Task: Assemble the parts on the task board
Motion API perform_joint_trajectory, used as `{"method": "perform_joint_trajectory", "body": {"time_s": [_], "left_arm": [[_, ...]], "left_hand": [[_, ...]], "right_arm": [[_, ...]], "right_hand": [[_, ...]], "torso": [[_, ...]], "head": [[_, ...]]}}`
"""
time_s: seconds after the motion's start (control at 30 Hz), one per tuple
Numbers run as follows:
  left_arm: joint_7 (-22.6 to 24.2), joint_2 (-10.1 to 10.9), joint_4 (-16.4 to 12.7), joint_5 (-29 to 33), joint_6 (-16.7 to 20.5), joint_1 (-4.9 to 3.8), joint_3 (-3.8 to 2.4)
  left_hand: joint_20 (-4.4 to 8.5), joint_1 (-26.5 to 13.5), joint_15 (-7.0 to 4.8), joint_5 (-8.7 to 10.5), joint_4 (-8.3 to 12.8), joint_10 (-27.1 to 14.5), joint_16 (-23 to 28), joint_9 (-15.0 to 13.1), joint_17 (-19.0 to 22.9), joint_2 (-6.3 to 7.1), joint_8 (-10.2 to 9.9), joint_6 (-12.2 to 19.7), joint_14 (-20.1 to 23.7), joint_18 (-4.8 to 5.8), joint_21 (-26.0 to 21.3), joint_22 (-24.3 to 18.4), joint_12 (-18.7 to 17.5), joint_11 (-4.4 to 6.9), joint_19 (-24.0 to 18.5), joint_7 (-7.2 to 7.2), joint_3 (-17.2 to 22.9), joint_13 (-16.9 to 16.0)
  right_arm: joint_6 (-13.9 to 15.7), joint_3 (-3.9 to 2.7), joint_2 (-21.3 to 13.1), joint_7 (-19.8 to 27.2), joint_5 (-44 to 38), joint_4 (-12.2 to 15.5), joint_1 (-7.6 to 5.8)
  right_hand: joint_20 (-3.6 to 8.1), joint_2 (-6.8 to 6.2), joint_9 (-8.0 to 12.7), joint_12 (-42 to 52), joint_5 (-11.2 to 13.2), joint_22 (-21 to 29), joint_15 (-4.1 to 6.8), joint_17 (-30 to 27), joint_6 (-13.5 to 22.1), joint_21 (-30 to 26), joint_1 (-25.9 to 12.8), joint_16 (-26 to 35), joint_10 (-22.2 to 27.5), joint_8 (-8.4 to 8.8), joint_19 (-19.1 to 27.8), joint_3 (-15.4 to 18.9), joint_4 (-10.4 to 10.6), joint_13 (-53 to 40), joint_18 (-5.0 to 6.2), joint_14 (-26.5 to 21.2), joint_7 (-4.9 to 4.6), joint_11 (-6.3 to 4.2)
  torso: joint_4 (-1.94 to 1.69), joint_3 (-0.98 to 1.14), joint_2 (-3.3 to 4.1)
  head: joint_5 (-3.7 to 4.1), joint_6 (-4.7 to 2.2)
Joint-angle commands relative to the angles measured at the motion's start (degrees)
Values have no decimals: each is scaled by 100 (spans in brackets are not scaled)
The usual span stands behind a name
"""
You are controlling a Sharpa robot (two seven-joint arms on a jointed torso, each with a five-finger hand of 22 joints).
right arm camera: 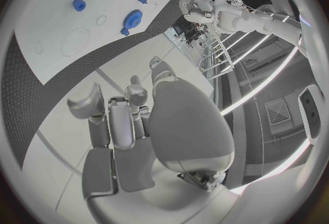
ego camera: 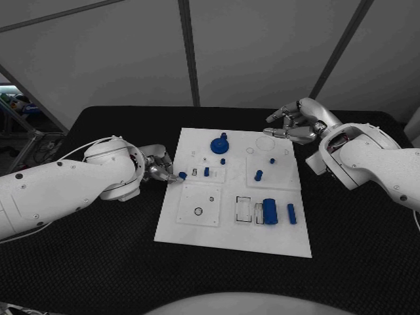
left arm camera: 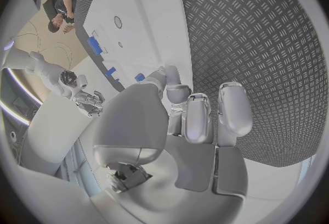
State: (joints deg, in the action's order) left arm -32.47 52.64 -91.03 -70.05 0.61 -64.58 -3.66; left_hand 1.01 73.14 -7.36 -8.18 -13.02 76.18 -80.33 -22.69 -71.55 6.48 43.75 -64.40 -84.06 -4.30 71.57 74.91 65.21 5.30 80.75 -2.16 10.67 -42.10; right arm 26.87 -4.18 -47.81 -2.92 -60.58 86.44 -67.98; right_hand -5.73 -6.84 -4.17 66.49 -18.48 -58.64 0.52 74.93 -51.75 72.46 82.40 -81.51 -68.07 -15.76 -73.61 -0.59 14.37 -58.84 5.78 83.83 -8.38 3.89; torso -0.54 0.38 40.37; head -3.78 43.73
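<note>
Large blue cylinder (ego camera: 270,211) lies flat, long axis front-to-back on task board (ego camera: 231,240).

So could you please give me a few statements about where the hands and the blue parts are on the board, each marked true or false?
1. The left hand is at the task board's left edge, fingertips by a small blue part. True.
2. The right hand holds the blue gear. False: it holds nothing, fingers apart, off the board's far right corner.
3. The blue gear lies on the board's far half. True.
4. The large blue cylinder lies on the black table. False: it sits on the board, near right.
</note>
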Motion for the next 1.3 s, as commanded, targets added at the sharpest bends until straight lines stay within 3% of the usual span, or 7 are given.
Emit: {"method": "perform_joint_trajectory", "body": {"time_s": [0.03,0.47,0.6,0.7,0.77,0.97,1.3], "left_arm": [[83,13,0,-47,121,-7,-12],[249,39,14,40,301,-6,-68],[341,68,4,130,386,-6,-103],[423,103,-3,206,467,-6,-145],[457,116,-5,222,495,-6,-157],[484,97,63,251,530,-9,-178],[434,-57,286,205,382,-15,-185]], "left_hand": [[-17,4,-8,-4,20,21,-19,9,-7,51,7,19,-224,-29,-5,291,-12,1,23,-12,27,7],[-28,-156,4,19,-92,-38,-15,23,0,228,-10,43,-222,-53,-114,237,-98,-23,-25,17,-82,136],[-36,-218,11,15,-170,-241,-6,40,13,377,-45,159,-215,-104,-349,101,-331,-54,-139,60,-211,514],[-72,-164,59,11,-224,-726,31,66,72,468,-106,389,-188,-196,-820,-174,-843,-136,-376,164,-312,1343],[-97,-133,98,11,-244,-894,93,80,175,494,-137,511,-149,-250,-1100,-339,-957,-185,-520,221,-347,1504],[-179,-75,186,17,-304,-1089,204,84,348,504,-120,691,-57,-303,-1427,-516,-958,-283,-678,323,-437,1548],[-144,21,111,17,-323,-842,14,39,44,393,91,524,-182,-218,-984,-225,-666,-175,-373,197,-509,1397]], "right_arm": [[-18,-3,-1,51,-14,8,-6],[-17,-3,-6,54,-14,4,-4],[-16,-3,-9,55,-14,2,-3],[-17,-3,-11,53,-14,1,-3],[-17,-3,-11,53,-14,0,-3],[-17,-3,-8,50,-14,-2,-3],[-18,-3,10,44,-14,-10,-3]], "right_hand": [[43,52,-3,0,-28,4,38,152,-47,-34,-10,25,-3,-30,-5,1,0,3,59,289,12,-50],[45,56,-2,0,-28,7,39,153,-49,-37,-10,26,-2,-32,-6,0,0,5,59,290,13,-51],[47,61,0,-1,-29,10,41,155,-52,-40,-9,26,-2,-36,-8,-2,-1,8,59,291,14,-52],[47,61,0,-1,-29,10,41,155,-52,-40,-9,26,-2,-36,-8,-2,-1,8,59,291,14,-52],[47,61,0,-1,-29,10,41,155,-52,-40,-9,26,-2,-36,-8,-2,-1,8,59,291,14,-52],[47,61,0,-1,-29,10,41,155,-52,-40,-9,26,-2,-36,-8,-2,-1,8,59,291,14,-52],[47,61,0,-1,-29,10,41,155,-52,-40,-9,26,-2,-36,-8,-2,-1,8,59,291,14,-52]], "torso": [[3,2,1],[2,1,-1],[4,3,-1],[3,3,1],[4,4,-3],[3,6,3],[8,11,6]], "head": [[-5,-2],[-17,-16],[-18,-16],[-21,-18],[-21,-18],[-29,-17],[-28,-5]]}}
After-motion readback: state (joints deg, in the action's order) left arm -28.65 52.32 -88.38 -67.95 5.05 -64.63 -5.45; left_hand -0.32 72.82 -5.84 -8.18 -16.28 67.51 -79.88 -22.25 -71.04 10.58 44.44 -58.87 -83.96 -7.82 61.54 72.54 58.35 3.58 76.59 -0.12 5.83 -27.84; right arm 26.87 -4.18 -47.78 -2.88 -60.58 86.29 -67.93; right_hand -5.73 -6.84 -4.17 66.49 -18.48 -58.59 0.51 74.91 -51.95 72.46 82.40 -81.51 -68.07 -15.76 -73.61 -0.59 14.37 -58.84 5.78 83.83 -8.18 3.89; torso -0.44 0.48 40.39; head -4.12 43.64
